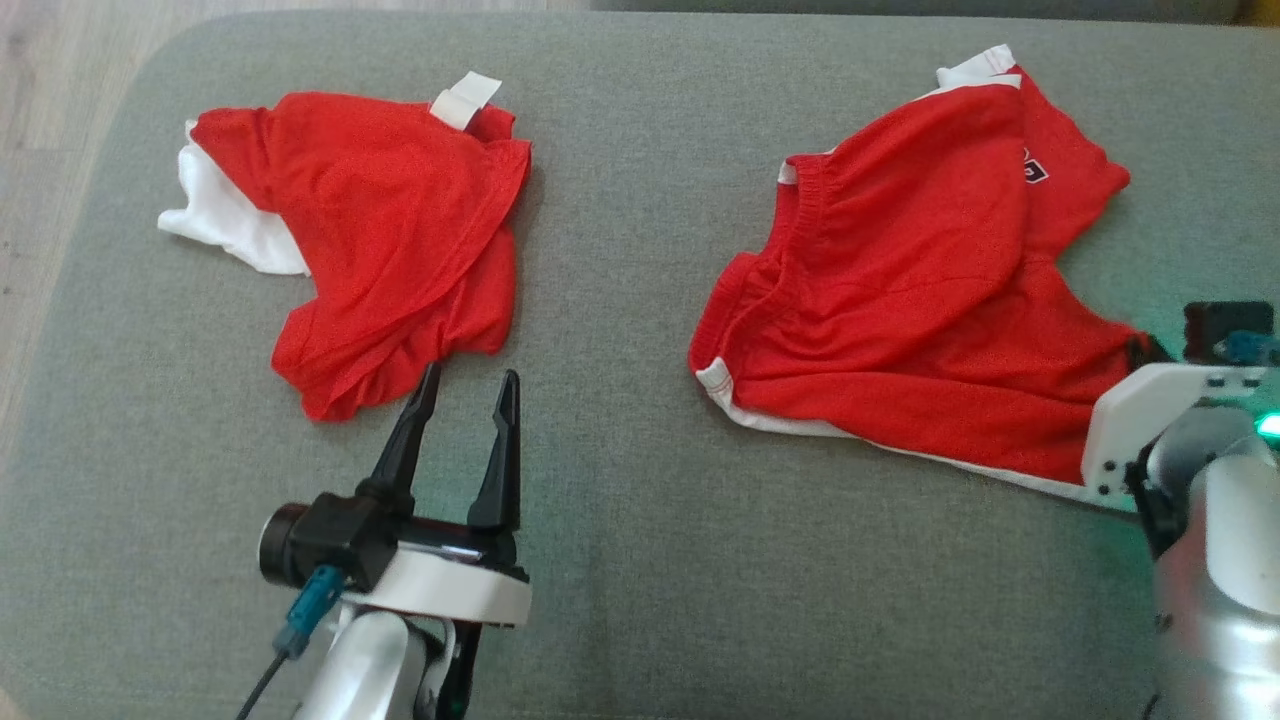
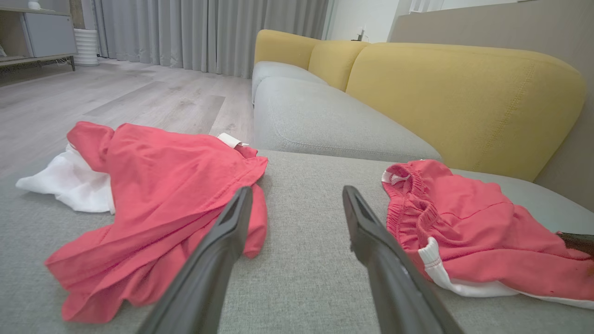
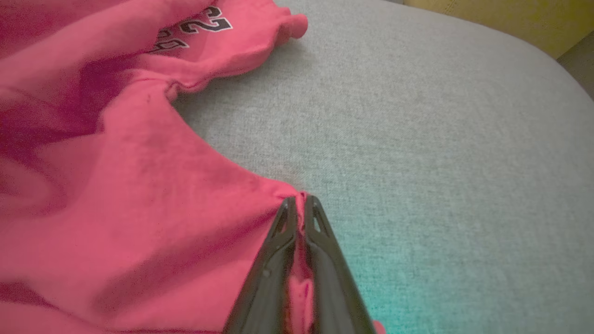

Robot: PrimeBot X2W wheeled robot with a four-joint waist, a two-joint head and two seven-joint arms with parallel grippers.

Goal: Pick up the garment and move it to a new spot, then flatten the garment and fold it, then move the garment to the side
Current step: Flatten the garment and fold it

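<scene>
Fabric at one edge of the red shorts (image 3: 116,185) is pinched between the two dark fingers of the right gripper (image 3: 300,202). Its jaws stand almost together, with a thin fold of cloth caught between them. From that gripper the shorts spread away to its left and ahead, lying crumpled on the grey sofa cushion (image 3: 441,139). A black-and-white printed number (image 3: 195,28) shows far ahead of the fingertips, near the garment's far edge. Bare cushion lies to this gripper's right. In the head view the white trim (image 1: 770,420) runs along the shorts' near edge, leading toward the gripper's pale wrist housing.

The left gripper (image 1: 470,378) stands wide open and holds nothing, its fingers spread over the cushion. Just ahead of its fingertips and off to its left lies a second red garment (image 1: 390,230) with a white part (image 1: 225,215) at its far left. Whether the left fingertip touches that garment's hem cannot be told. The shorts lie well apart to this gripper's right. Beyond them, in the left wrist view, stands a yellow backrest (image 2: 464,102).
</scene>
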